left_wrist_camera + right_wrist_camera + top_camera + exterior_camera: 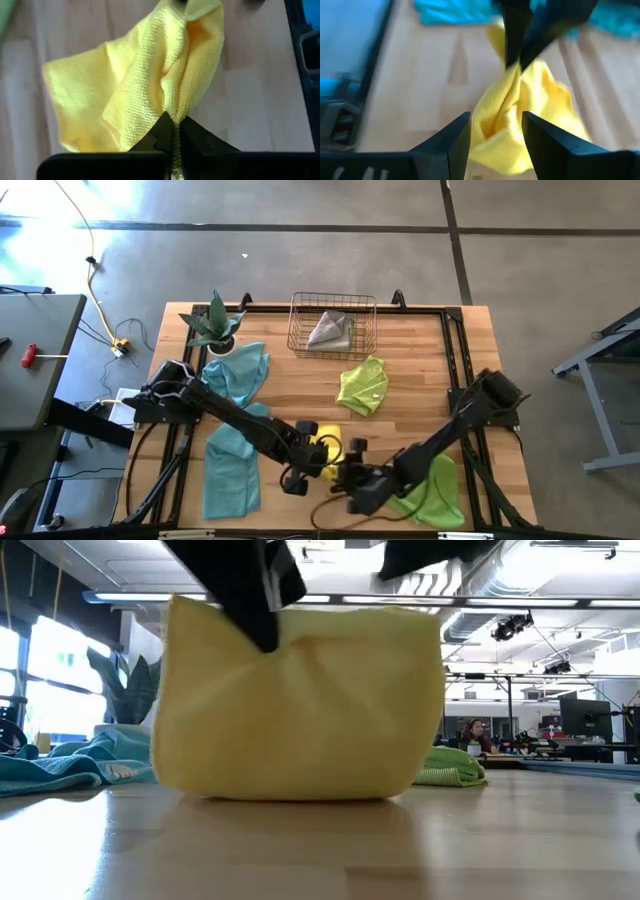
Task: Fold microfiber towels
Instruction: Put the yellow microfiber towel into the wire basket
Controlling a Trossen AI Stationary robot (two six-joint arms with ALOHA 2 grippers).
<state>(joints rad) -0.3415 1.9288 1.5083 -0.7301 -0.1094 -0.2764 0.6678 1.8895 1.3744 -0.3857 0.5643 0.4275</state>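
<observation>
Jaws of the left gripper (174, 131) are clamped on the yellow towel's (135, 95) edge; the right gripper's (495, 131) stand apart around its bunched cloth. The fold seems barely begun, and next the right jaws likely must close on a corner.

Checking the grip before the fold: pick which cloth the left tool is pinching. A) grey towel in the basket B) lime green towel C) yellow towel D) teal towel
C: the left wrist view shows the left tool shut on a bunched edge of the yellow towel.

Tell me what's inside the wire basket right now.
One crumpled grey towel lies in the wire basket. Nothing else shows through the mesh; whatever might be under that towel is hidden.
</observation>
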